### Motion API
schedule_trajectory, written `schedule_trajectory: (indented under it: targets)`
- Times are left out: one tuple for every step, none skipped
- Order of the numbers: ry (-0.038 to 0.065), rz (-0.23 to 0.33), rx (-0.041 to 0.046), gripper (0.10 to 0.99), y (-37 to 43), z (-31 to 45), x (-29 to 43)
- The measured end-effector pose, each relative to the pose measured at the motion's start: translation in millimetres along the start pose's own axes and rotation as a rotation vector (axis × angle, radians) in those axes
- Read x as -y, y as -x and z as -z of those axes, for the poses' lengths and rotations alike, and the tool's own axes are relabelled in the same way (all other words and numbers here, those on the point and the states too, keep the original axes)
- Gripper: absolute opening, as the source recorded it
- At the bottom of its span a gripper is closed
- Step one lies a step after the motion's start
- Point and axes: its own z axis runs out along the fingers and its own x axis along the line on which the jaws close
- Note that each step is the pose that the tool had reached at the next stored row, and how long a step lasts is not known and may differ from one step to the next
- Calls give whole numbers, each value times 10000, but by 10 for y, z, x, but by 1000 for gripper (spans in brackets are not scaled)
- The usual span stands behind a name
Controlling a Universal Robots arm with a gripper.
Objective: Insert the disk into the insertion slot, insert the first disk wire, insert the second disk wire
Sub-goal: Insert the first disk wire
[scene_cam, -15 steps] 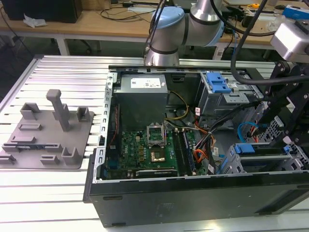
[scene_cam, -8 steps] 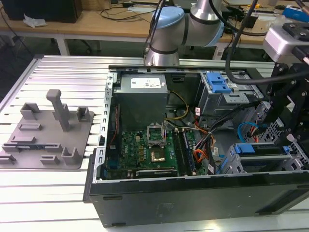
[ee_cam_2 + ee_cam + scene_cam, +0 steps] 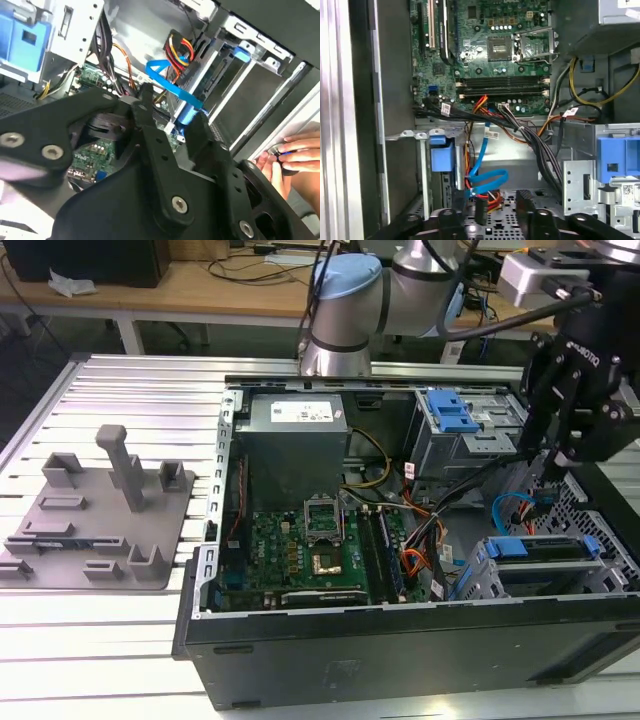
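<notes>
At the exterior view's lower right, the disk (image 3: 545,546) sits inside the slot (image 3: 478,578). Above it hangs the gripper (image 3: 556,460), spread, with a blue cable (image 3: 175,87) lying below its tips.

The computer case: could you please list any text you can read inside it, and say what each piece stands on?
Power supply label: print too small to read.
Bay sticker, beside the blue latch: too blurred to read.
Wire tags: too small to read.
Nothing here can be quoted.
</notes>
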Motion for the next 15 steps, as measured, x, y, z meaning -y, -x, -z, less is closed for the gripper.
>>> schedule_trajectory:
  targets:
    - [-1,1,-53,482,4,-6,10]
    - [0,2,-87,482,4,-13,15]
    - [-1,3,-178,412,6,-26,16]
    - [-3,7,-314,412,7,-34,17]
    - [-4,14,-339,412,7,-34,15]
    - [-5,18,-368,412,8,-35,15]
    - [-29,16,-441,412,11,-41,13]
    - [-124,7,-474,412,11,-43,12]
    - [-306,-7,-543,412,12,-44,13]
    - [-493,-23,-632,412,12,-45,13]
    - [-619,-36,-707,412,12,-45,13]
    - [-710,-59,-808,412,12,-46,13]
    - [-827,-156,-1070,412,11,-45,13]
    - [-899,-271,-1391,412,12,-47,14]
    - [-909,-269,-1735,412,15,-47,14]
